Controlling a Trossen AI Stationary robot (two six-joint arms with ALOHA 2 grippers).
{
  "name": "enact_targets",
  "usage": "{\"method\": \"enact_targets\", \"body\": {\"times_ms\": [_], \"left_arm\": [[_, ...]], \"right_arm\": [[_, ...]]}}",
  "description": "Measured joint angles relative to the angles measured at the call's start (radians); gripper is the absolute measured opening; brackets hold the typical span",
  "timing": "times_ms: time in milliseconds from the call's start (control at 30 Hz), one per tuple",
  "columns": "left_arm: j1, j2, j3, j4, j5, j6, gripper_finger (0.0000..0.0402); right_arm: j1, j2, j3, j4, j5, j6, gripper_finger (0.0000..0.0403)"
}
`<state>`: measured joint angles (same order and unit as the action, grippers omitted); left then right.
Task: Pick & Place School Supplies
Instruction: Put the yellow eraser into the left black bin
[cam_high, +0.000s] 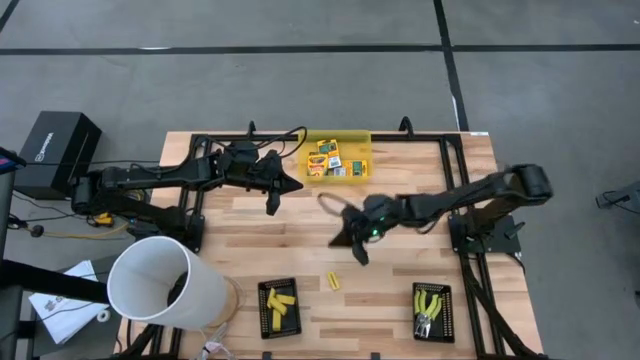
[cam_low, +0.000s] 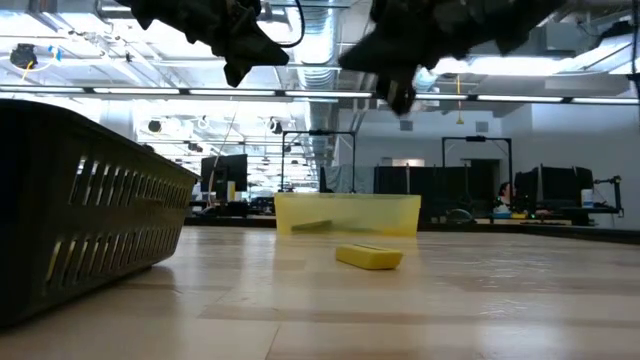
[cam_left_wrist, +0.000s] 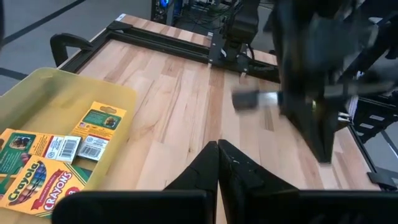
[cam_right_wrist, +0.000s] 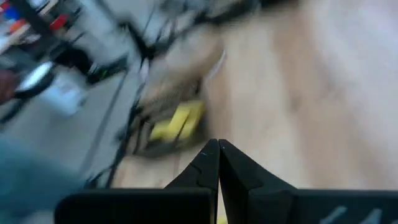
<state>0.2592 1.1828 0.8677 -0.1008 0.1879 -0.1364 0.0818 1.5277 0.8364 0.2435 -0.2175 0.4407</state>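
Observation:
Flat yellow-and-green crayon boxes (cam_high: 334, 160) (cam_left_wrist: 43, 165) lie in the translucent yellow bin (cam_high: 352, 140). One short yellow stick (cam_high: 333, 281) (cam_low: 369, 257) lies loose on the wood. More sticks (cam_high: 280, 305) (cam_right_wrist: 177, 121) fill one black tray, and the yellow-green-handled tools (cam_high: 430, 305) lie in another. My left gripper (cam_high: 297, 184) (cam_left_wrist: 217, 146) hovers shut beside the bin's near-left corner, holding nothing. My right gripper (cam_high: 350, 248) (cam_right_wrist: 217, 144) is shut above the table middle, a little beyond the loose stick, and points toward the stick tray.
A tall white bucket (cam_high: 165, 285) stands at the near-left corner, and a black box (cam_high: 60, 150) sits off the table's left. The black frame rails (cam_high: 430, 140) run along the far edge. Bare wood (cam_high: 400, 270) lies between the two trays.

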Motion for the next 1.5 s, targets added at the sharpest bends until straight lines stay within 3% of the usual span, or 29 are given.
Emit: {"method": "enact_targets", "body": {"times_ms": [100,233,333,467,567,733,867,1167,1500], "left_arm": [[0.0,0.0,0.0,0.002,-0.008,-0.003,0.0],[0.006,0.0,0.0,0.004,-0.032,-0.027,0.0],[0.018,0.0,0.0,0.005,-0.034,-0.048,0.0],[0.035,0.0,0.0,0.006,-0.058,-0.079,0.0],[0.048,0.0,0.0,0.007,-0.066,-0.086,0.0],[0.059,0.0,0.0,0.01,-0.085,-0.114,0.0],[0.072,0.0,0.0,0.013,-0.112,-0.115,0.0],[0.107,0.0,0.0,0.014,-0.119,-0.11,0.0],[0.107,0.0,0.0,0.013,-0.109,-0.105,0.0]], "right_arm": [[-0.002,-0.079,0.003,-0.021,0.117,-0.124,0.0],[-0.01,-0.098,0.002,0.018,0.07,-0.169,0.0],[-0.069,-0.089,0.003,0.029,-0.057,-0.076,0.0],[-0.177,-0.028,0.0,0.2,-0.419,-0.072,0.0],[-0.195,-0.037,0.055,0.201,-0.462,-0.177,0.0],[-0.181,-0.039,0.133,-0.223,-0.31,-0.634,0.0],[-0.118,-0.008,0.13,-0.381,-0.24,-0.826,0.0],[0.019,0.112,0.058,-0.213,-0.174,-0.752,0.0],[0.089,0.324,0.058,-0.033,-0.152,-0.598,0.0]]}}
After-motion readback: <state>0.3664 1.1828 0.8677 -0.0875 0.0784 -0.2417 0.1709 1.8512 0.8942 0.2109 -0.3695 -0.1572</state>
